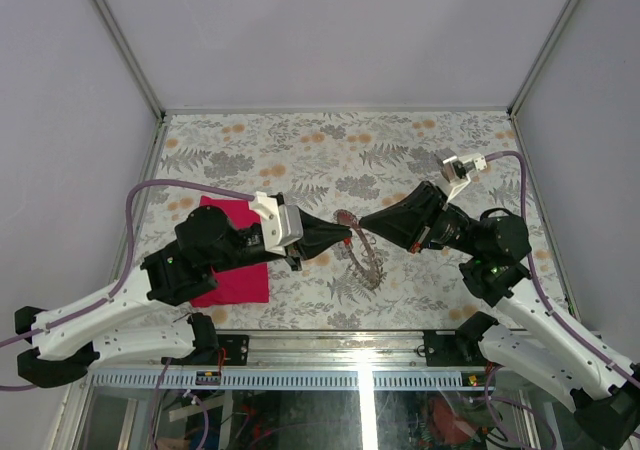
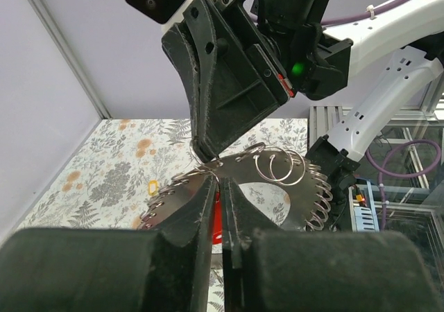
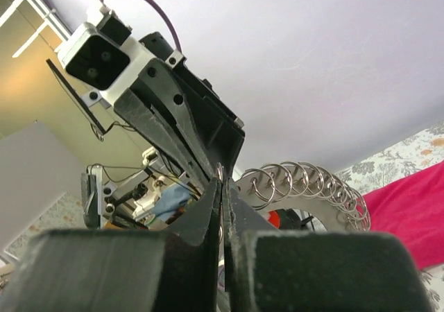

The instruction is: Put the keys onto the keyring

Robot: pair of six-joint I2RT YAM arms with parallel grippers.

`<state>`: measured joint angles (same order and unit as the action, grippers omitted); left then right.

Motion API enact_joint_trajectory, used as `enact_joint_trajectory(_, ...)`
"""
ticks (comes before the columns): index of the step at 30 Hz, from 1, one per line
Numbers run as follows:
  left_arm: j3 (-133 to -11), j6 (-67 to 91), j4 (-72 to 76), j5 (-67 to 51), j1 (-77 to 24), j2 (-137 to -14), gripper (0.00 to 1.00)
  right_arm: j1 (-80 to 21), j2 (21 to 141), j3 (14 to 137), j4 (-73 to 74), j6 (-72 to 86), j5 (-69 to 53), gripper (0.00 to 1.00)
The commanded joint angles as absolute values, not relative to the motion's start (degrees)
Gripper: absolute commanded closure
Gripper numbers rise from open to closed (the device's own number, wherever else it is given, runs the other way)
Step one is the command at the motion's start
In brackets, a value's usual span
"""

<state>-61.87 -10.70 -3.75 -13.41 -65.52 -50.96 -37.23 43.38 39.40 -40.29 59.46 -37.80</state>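
Hanging up off the counter (image 1: pixel 300 150) between the two arms, the keyring (image 1: pixel 368 264) is pinched at one spot on its rim from both sides. The left fingers (image 2: pixel 195 218) are closed on it, and the right fingers (image 3: pixel 201 218) are squeezed together on a thin sliver of metal right there too, taken to be the same rim. A red key head (image 2: pixel 218 216) can just be glimpsed through the slit between the left fingers, but whether it's been hooked on or is only being held against the ring can't be told. The little wire loops that can be seen look bare, so most of the job is judged to be left. No other keys are spotted anywhere, and the contact point is blocked by the fingers in every view.
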Motion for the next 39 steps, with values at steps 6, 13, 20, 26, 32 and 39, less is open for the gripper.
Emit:
enact_joint_trajectory(6,-61.7,-9.5,-2.0,-16.2,-65.6,-51.6,0.85,-37.3,42.2,39.3,-49.8,60.7,-31.4,1.00)
enact_joint_trajectory(13,-61.1,-8.0,-0.5,-14.8,-65.6,-49.8,0.75,-37.3,41.6,37.9,-53.5,58.1,-32.5,1.00)
enact_joint_trajectory(20,-57.5,-2.5,8.0,-12.0,-65.5,-46.9,0.68,-37.3,39.5,34.9,-58.2,49.5,-32.4,1.00)
enact_joint_trajectory(26,-56.2,0.3,12.4,-11.1,-65.6,-47.3,0.57,-37.3,38.2,31.7,-64.8,41.2,-32.2,1.00)
enact_joint_trajectory(32,-56.7,1.3,15.3,-12.8,-65.5,-49.3,0.54,-37.3,37.3,30.2,-67.0,35.0,-33.9,1.00)
enact_joint_trajectory(39,-57.8,1.4,16.7,-13.8,-65.5,-52.0,0.53,-37.3,37.4,31.2,-66.1,33.5,-36.6,1.00)
